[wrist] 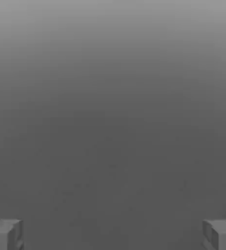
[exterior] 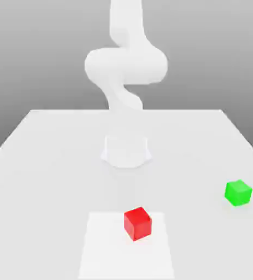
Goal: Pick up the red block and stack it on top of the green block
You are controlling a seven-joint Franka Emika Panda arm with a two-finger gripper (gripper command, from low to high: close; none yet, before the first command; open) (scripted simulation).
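One pincer [wrist: 113, 235] is seen in the hand view, its two fingers spread wide apart, with nothing held between them. Neither block is touched by it; both are left apart from the pincer, down on the tabletop [exterior: 46, 186].

Left to right in the exterior view: a bright white square patch [exterior: 109, 257] is seen first, toward the near edge. The red block [exterior: 137, 223] is set on the patch's right-hand part, near its far edge, turned at an angle to it. In the centre, at the back, the white arm's base [exterior: 126, 152] is planted on the tabletop, with the arm [exterior: 125, 65] raised above it; the red block is placed in front of the base, slightly to the right. Farthest right, the green block [exterior: 238, 193] is placed well apart from the red one and a bit farther back, also angled, with nothing stacked on it.
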